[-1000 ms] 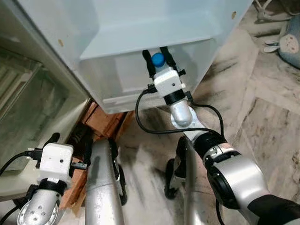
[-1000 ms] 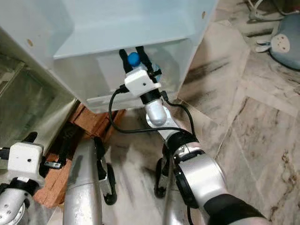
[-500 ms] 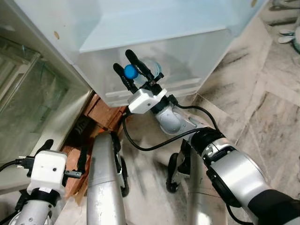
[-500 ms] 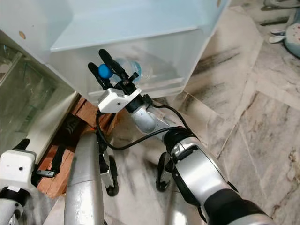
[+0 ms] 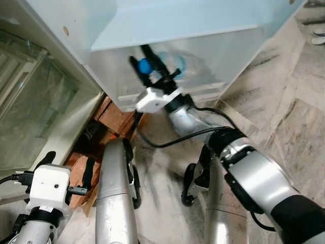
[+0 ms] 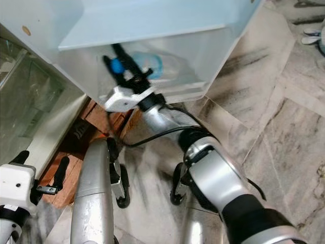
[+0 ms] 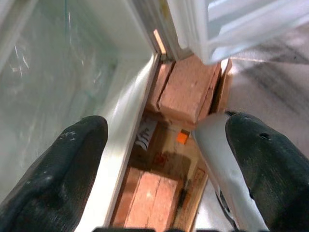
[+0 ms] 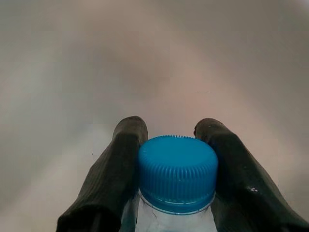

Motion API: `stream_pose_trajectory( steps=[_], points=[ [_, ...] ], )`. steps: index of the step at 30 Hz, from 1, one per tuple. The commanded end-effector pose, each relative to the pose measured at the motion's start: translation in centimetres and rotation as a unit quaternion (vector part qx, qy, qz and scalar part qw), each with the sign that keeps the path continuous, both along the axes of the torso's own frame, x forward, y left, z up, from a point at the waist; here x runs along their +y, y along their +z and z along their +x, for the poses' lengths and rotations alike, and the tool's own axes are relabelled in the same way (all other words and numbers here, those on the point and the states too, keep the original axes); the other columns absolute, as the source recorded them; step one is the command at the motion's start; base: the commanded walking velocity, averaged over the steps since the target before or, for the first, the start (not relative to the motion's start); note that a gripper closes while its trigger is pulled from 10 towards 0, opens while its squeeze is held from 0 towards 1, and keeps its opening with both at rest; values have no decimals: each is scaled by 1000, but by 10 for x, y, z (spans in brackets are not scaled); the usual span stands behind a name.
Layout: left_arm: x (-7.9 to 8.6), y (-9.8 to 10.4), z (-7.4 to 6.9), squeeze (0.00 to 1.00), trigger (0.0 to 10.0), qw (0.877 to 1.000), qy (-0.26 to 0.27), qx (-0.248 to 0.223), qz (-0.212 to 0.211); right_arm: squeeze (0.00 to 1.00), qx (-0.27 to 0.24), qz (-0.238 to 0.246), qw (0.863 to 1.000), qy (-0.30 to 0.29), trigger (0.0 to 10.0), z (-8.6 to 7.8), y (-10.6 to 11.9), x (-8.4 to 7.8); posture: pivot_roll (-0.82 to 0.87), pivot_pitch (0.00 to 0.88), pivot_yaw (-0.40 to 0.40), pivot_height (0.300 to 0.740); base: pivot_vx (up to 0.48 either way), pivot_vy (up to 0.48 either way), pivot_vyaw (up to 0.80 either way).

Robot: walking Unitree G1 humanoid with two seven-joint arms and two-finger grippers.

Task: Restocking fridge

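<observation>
Left gripper point(image 7: 164, 169) hangs low, fingers spread apart, its wrist cam catching bricks point(image 7: 186, 89) under the fridge point(image 5: 61, 101). Right gripper point(image 5: 144, 63) is clamped on a water bottle point(image 6: 152, 63) by the door bin point(image 5: 213, 56); wrist cam shows the blue cap point(image 8: 177, 173) pinched.

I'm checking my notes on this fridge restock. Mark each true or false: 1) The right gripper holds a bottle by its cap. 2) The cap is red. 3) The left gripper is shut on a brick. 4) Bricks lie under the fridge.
1) True: the right gripper clamps the bottle at its cap.
2) False: the cap is blue.
3) False: the left gripper is open and holds nothing.
4) True: bricks lie beneath the fridge.
</observation>
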State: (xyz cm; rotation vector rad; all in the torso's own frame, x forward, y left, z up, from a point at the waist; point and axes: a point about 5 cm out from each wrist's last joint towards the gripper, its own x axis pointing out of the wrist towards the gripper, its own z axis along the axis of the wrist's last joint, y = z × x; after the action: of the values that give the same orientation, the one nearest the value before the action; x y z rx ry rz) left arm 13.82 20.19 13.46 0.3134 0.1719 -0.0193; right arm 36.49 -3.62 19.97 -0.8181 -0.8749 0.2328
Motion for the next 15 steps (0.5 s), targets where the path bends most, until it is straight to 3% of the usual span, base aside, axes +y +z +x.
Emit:
stream_pose_trajectory(
  steps=[1, 3, 5, 8, 11, 15],
  points=[
    [0, -2, -6, 0, 10000, 1000, 2, 18, -1, 0, 44, 15, 999, -18, 10000, -1, -15, -2, 503, 502, 31, 532, 0, 0, 0],
    [0, -2, -7, 0, 10000, 1000, 1, 19, 0, 0, 62, 14, 997, -32, 10000, 0, -23, -7, 504, 503, 31, 532, 0, 0, 0],
    [0, -2, -8, 0, 10000, 1000, 2, 20, -2, 0, 117, 42, 990, -69, 10000, 0, -40, -21, 505, 505, 31, 532, 0, 0, 0],
    [0, -2, -7, 0, 10000, 1000, 1, 22, -3, 0, 148, 65, 982, -96, 10000, 2, -49, -32, 503, 506, 32, 532, 0, 0, 0],
    [0, -2, -7, 0, 10000, 1000, 1, 22, -2, 0, 156, 73, 980, -104, 10000, 2, -51, -36, 504, 504, 34, 532, 0, 0, 0],
    [1, -2, -6, 0, 10000, 1000, 0, 23, -1, 0, 142, 70, 984, -81, 10000, 4, -40, -26, 502, 501, 38, 532, 0, 0, 0]
  ],
)
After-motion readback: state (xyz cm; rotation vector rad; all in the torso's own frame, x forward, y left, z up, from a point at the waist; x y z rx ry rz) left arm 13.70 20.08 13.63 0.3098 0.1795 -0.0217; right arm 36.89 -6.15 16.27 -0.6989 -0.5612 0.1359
